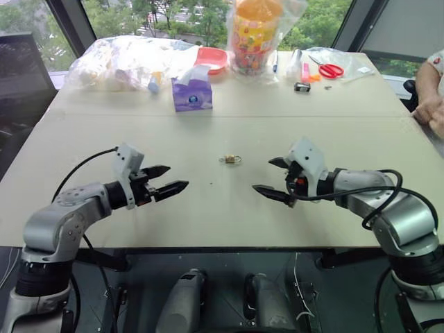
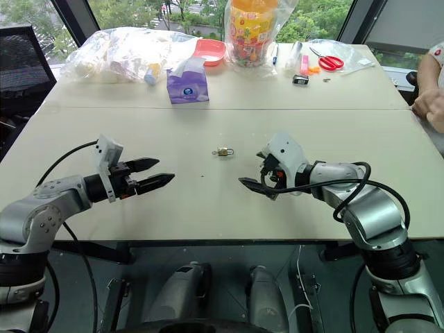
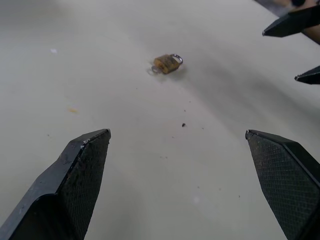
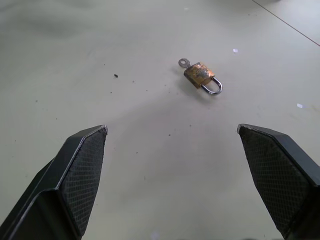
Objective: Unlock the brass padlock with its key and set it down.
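The brass padlock [image 1: 230, 159] lies flat on the beige table [image 1: 208, 208], midway between my two arms. It is a tiny gold block [image 4: 199, 75] with a thin silver shackle. A small silver key [image 4: 184, 63] sticks out of the end opposite the shackle. My left gripper [image 1: 168, 179] hovers to the padlock's left, open and empty, pointing toward it. On the right my right gripper [image 1: 272, 177] is also open and empty, aimed at the padlock. Both stand a short way from the lock. In the left wrist view the padlock [image 3: 167, 63] sits beyond my fingers [image 3: 80, 175].
At the table's far side stand a purple tissue box [image 1: 191, 94], clear plastic bags [image 1: 132, 62], a red dish [image 1: 211, 59], an orange snack jar [image 1: 255, 35], red scissors [image 1: 329, 69] and a small black object [image 1: 302, 87]. A person's arm [image 1: 430, 97] rests at the far right edge.
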{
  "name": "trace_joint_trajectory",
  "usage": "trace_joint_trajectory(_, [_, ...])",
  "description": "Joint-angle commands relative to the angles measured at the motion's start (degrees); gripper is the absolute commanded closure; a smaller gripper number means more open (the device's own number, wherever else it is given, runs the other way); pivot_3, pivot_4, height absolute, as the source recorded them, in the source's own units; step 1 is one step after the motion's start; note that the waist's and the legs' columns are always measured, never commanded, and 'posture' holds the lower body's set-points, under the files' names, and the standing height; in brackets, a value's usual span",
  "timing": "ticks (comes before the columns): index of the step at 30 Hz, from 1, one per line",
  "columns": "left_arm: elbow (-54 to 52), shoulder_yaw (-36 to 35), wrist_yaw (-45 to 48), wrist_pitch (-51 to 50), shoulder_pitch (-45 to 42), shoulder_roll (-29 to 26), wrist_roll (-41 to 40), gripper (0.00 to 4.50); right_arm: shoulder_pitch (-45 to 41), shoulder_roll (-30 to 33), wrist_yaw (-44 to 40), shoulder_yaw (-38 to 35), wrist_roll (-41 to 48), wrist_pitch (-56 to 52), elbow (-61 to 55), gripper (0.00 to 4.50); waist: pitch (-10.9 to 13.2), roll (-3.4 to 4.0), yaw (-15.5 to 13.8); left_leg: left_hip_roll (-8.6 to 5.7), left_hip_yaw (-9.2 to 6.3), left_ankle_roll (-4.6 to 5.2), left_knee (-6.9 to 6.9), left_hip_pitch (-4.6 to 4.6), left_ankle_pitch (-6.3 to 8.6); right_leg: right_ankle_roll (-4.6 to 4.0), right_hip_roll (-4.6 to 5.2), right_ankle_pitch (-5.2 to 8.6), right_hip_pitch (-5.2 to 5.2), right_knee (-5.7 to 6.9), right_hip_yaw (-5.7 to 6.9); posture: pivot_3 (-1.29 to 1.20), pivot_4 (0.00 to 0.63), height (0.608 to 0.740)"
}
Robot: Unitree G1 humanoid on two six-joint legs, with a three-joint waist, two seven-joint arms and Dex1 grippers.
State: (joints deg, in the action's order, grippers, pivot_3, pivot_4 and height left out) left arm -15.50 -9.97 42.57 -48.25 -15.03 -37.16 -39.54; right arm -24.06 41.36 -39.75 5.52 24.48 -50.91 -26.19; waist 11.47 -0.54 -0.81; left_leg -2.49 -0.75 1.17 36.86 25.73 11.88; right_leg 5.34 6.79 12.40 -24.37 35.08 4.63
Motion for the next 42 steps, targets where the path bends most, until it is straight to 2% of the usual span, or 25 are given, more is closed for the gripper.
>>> trace_joint_trajectory(1, [-1.3,-1.4,0.0,0.2,-0.2,-0.4,-1.1,0.00,-1.7,-0.8,0.0,0.3,-0.6,1.4,0.0,0.15,0.0,0.00,0.0,0.00,0.00,0.00,0.00,0.00,0.00,0.00,0.00,0.00,0.01,0.00,0.00,0.00,0.150,0.740])
trace_joint_trajectory(11, [-1.5,-1.3,-0.6,0.3,-0.1,0.0,-1.8,0.00,-2.6,-0.6,0.0,1.4,-2.3,1.4,0.7,0.15,0.0,0.00,0.0,0.00,0.05,0.03,0.00,0.01,-0.02,0.00,-0.02,-0.01,0.03,0.03,0.01,0.00,0.150,0.740])
trace_joint_trajectory(16, [0.2,1.6,1.9,3.2,-1.2,-2.1,1.7,0.00,-5.9,-0.9,0.0,5.5,-6.6,2.8,5.5,0.15,0.0,0.00,0.0,0.00,0.07,0.02,0.00,0.00,-0.02,-0.01,-0.02,-0.01,0.02,0.03,0.01,0.00,0.150,0.740])
trace_joint_trajectory(18, [2.1,2.5,5.4,4.3,-2.8,-5.0,3.0,0.00,-10.2,-2.9,-1.6,8.1,-7.6,3.7,10.7,0.15,0.0,0.00,0.2,0.01,0.12,0.02,0.01,0.00,-0.02,-0.07,-0.04,-0.05,0.02,0.05,0.00,0.00,0.150,0.740])
trace_joint_trajectory(22, [5.2,3.6,13.0,4.8,-5.1,-11.3,3.8,0.00,-20.5,-4.0,-7.6,18.5,-15.4,8.7,24.1,0.15,0.0,0.03,0.5,0.16,0.29,0.10,0.04,0.01,-0.08,-0.18,-0.25,-0.12,-0.10,0.12,-0.01,0.00,0.150,0.740])
trace_joint_trajectory(25, [6.1,4.3,15.5,5.7,-4.7,-13.7,4.8,0.00,-25.8,-8.0,-10.1,19.6,-16.5,11.7,33.2,0.15,0.0,0.03,0.6,0.17,0.33,0.14,-0.02,0.01,-0.09,-0.17,-0.27,-0.11,-0.20,0.07,-0.02,0.00,0.150,0.740])
trace_joint_trajectory(32, [3.8,0.4,12.5,4.7,-2.7,-12.2,3.2,0.00,-35.2,-17.1,-14.3,20.1,-21.5,24.6,58.6,0.15,0.0,0.03,0.4,0.15,0.38,0.14,-0.05,0.07,-0.12,0.07,-0.30,-0.25,-0.10,0.13,-0.05,0.00,0.150,0.740])
trace_joint_trajectory(36, [-0.3,-1.3,8.8,3.1,0.3,-10.1,1.9,0.00,-41.0,-22.2,-15.7,18.9,-23.6,31.3,73.6,0.15,0.0,0.05,1.5,0.15,0.38,0.06,-0.04,0.03,-0.16,0.07,-0.32,-0.26,-0.10,0.22,-0.10,0.00,0.150,0.740])
trace_joint_trajectory(41, [-2.7,-2.9,6.0,1.7,1.7,-8.6,0.7,0.00,-44.7,-25.8,-16.4,17.5,-25.9,36.7,85.1,0.15,0.0,0.05,1.8,0.16,0.38,-0.08,-0.12,-0.08,-0.25,0.09,-0.35,-0.27,-0.15,0.46,-0.15,0.00,0.150,0.740])
trace_joint_trajectory(42, [-3.0,-2.9,5.5,1.6,1.9,-8.5,0.7,0.00,-45.2,-26.4,-16.3,17.5,-26.7,37.8,86.5,0.38,0.0,0.05,1.8,0.17,0.38,-0.12,-0.18,-0.15,-0.28,0.09,-0.36,-0.27,-0.13,0.47,-0.16,0.00,0.150,0.740])
